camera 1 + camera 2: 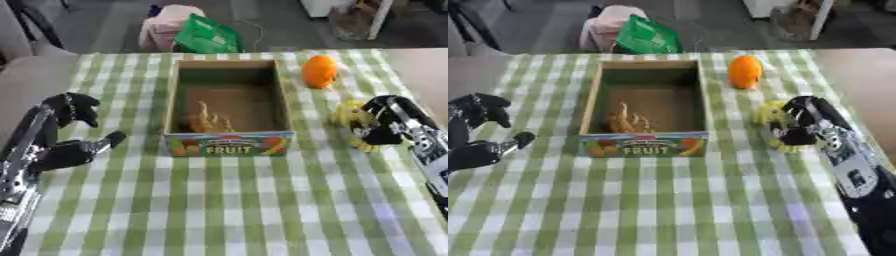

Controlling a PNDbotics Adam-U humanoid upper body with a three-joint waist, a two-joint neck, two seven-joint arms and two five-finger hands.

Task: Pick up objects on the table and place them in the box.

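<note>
A cardboard box (284, 102) marked FRUIT stands in the middle of the checked table, with a tan, knobbly thing (206, 121) lying inside at its front left. An orange fruit (319, 71) lies beyond the box's right wall. Further forward on the right, a yellow thing (353, 121) rests on the cloth with my right hand (383, 122) curled around it. My left hand (74, 131) hovers left of the box, fingers relaxed and holding nothing.
The green-and-white checked cloth (245, 205) covers the table. Behind the far edge sit a green bag (208, 35) and a pink bundle (162, 27). The cloth's right edge runs close behind my right arm.
</note>
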